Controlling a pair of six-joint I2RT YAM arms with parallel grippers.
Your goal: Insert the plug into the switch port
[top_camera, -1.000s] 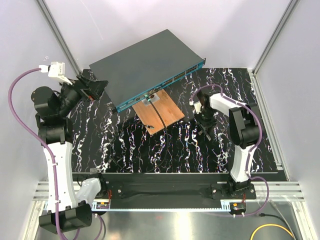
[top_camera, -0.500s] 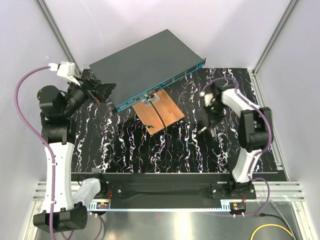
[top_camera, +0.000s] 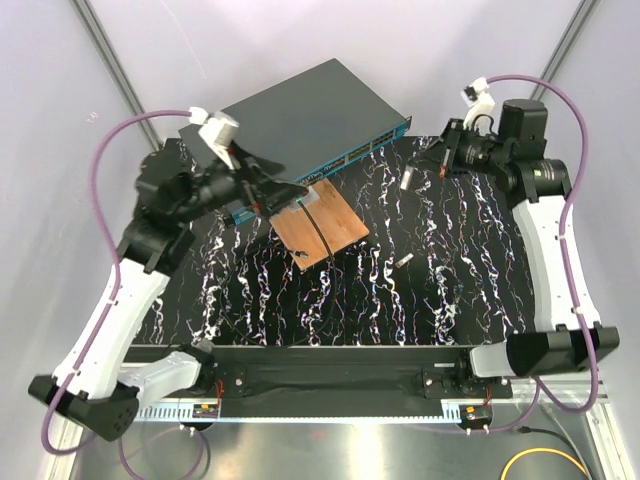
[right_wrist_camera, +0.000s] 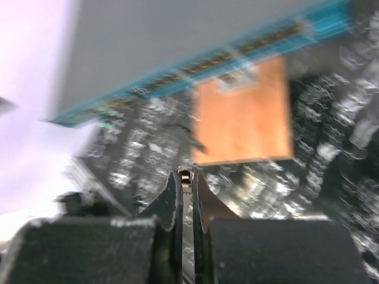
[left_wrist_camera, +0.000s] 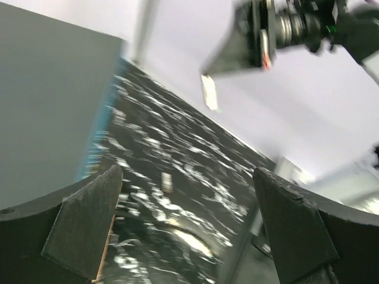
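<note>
The switch [top_camera: 300,115] is a flat dark grey box at the back, with its teal port face [top_camera: 345,158] toward the mat; the right wrist view shows that face [right_wrist_camera: 237,52] too. My right gripper [top_camera: 420,172] is raised at the back right and shut on a small pale plug [top_camera: 410,178], a silver sliver [right_wrist_camera: 186,176] between its closed fingertips [right_wrist_camera: 172,189]. The left wrist view shows this plug [left_wrist_camera: 208,92] hanging in the air. My left gripper [top_camera: 265,185] hovers wide open over the switch's front left corner, nothing between its fingers [left_wrist_camera: 83,231].
A copper-brown board [top_camera: 320,225] lies in front of the port face, with a thin black cable [top_camera: 318,232] across it. A second small pale piece [top_camera: 403,260] lies on the black marbled mat [top_camera: 450,300]. White walls and metal frame posts enclose the table.
My right gripper shut down at the mat, then rose and swung to the back right with the plug. My left arm moved right, from the left edge to the switch's front corner.
</note>
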